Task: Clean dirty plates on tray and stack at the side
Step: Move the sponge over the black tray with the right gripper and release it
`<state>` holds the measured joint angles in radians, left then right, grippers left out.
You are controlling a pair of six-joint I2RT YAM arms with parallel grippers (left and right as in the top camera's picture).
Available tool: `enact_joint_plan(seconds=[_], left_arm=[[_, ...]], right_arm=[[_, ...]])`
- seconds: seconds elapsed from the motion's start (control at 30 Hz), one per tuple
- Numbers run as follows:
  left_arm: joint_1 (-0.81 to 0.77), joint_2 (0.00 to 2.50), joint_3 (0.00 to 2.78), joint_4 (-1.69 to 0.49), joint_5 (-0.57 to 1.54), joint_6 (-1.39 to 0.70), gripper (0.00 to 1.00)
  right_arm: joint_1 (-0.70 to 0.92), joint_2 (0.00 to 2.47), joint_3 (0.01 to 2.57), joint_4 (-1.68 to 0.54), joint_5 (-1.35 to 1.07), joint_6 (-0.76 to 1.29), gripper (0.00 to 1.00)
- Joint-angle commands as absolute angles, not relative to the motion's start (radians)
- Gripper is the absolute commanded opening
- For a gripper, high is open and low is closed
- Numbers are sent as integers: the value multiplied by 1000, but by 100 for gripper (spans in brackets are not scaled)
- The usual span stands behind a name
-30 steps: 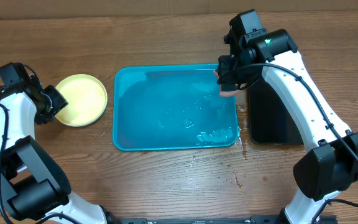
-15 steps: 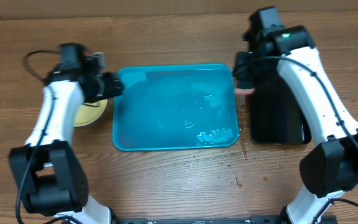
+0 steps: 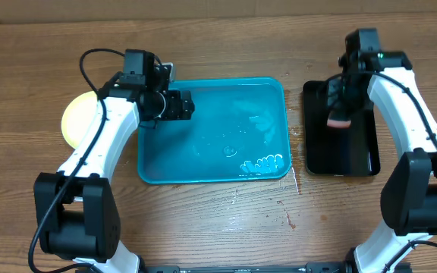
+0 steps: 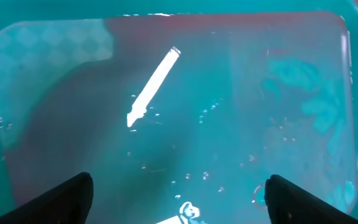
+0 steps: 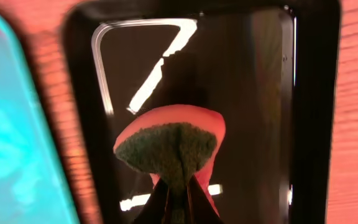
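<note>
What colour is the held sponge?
Sponge pink-red with dark green face; clearest in right wrist view.

The left arm (image 3: 97,144) and the right arm (image 3: 408,106) are built alike: smooth white shells on the long links, joined by chunky, rounded black joint housings, with the bulkiest black housings at the bases (image 3: 70,227). A thin black cable (image 3: 83,62) loops off the left arm's upper end, and a small green light (image 3: 380,54) glows on the right arm's black wrist block. On the left gripper (image 4: 179,200) the fingers (image 4: 58,198) are matte black, blunt wedges; on the right gripper (image 5: 178,202) they are dark, narrow blades.
</note>
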<state>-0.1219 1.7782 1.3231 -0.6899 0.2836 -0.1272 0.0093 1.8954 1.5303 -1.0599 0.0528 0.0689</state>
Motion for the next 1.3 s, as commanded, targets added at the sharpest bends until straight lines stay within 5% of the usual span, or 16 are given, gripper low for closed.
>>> enact_joint_plan(seconds=[0.0, 0.53, 1.03, 1.27], left_arm=[[-139, 1754, 1327, -685, 278, -126, 90], [-140, 1754, 1327, -669, 278, -127, 92], [-139, 1754, 1327, -669, 252, -127, 100], [-139, 1754, 1327, -669, 252, -127, 100]], right_arm=[[-32, 1882, 1442, -986, 69, -55, 4], [-106, 1881, 1218, -737, -59, -87, 5], [-106, 1823, 1713, -1180, -216, -76, 87], [-106, 1698, 1909, -1315, -242, -76, 100]])
